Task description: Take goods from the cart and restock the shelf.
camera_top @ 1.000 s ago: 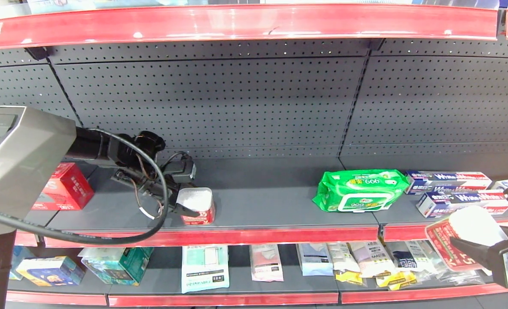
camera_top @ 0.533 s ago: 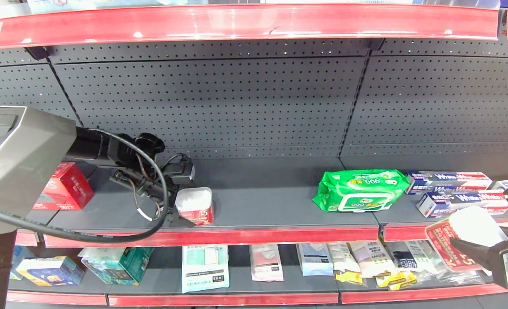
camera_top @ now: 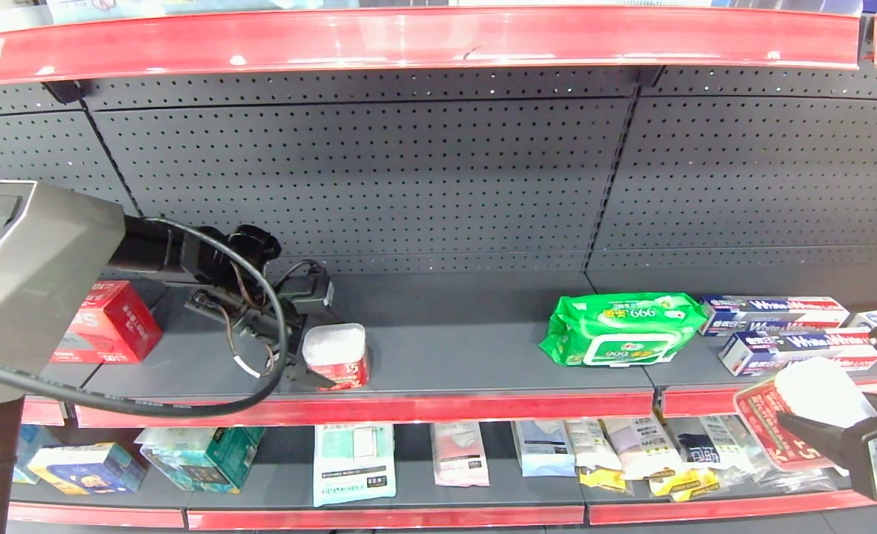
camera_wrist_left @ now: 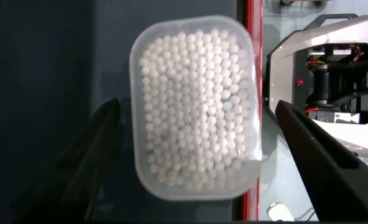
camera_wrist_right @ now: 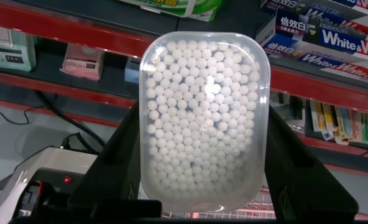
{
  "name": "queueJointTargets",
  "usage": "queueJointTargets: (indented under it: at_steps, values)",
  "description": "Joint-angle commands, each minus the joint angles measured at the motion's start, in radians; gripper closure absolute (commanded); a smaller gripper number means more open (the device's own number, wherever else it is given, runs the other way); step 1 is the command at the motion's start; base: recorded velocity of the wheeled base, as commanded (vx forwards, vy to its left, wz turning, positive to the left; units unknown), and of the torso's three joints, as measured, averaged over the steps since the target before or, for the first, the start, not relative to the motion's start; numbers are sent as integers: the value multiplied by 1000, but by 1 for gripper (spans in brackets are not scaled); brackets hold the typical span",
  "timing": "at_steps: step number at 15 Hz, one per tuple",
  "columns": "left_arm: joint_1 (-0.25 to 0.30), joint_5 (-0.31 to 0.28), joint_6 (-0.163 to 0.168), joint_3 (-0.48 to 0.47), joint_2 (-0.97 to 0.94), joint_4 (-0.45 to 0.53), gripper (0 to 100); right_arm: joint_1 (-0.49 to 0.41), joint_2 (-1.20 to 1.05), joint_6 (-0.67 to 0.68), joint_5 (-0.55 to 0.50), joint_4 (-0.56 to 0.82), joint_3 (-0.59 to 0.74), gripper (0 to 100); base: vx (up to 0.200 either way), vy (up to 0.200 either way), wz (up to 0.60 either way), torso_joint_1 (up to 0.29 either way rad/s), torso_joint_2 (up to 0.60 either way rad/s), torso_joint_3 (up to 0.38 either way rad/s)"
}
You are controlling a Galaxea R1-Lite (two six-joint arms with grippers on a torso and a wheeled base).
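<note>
A clear tub of white beads with a red label [camera_top: 336,356] stands upright near the front edge of the middle shelf [camera_top: 438,348]. My left gripper [camera_top: 310,340] is open around it; in the left wrist view the tub [camera_wrist_left: 196,74] sits between the spread left gripper [camera_wrist_left: 196,109] fingers, touching neither. A second tub of the same kind [camera_top: 798,408] is held in front of the shelf at the far right, with my right gripper [camera_top: 816,430] shut on it. In the right wrist view this tub [camera_wrist_right: 202,87] is clamped in the right gripper [camera_wrist_right: 204,134].
On the middle shelf lie a red box [camera_top: 108,322] at the left, a green wipes pack [camera_top: 620,326] and toothpaste boxes [camera_top: 779,311] at the right. Bare shelf lies between tub and wipes. Several packets line the lower shelf [camera_top: 453,452]. Another shelf [camera_top: 408,37] hangs overhead.
My left gripper has let go of the tub and drawn back slightly to the left; the tub stays on the shelf. The right arm and its tub have hardly moved.
</note>
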Motion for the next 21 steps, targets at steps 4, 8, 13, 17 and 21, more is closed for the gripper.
queueJointTargets:
  at_steps: [4, 8, 13, 17, 21]
  values:
    - [35, -5, 0, 19, -37, 1, 0, 0, 1, 0, 2, 0, 2, 100, 0, 0, 0, 0, 0, 0]
    - [62, -6, -1, 42, -64, 1, 0, 0, 1, -2, 2, 0, 2, 100, 0, 0, 0, 0, 0, 0]
    - [108, -6, 3, 79, -92, -2, 0, 0, 1, -8, 2, 0, 2, 100, 0, 0, 0, 0, 0, 0]
    - [150, -8, 6, 85, -97, -10, 0, 0, 1, -8, 3, 0, 0, 100, 0, 0, 0, 0, 0, 0]
    - [216, -6, 3, 85, -97, -28, 0, 0, 1, -8, 3, 0, 2, 100, 0, 0, 0, 0, 0, 0]
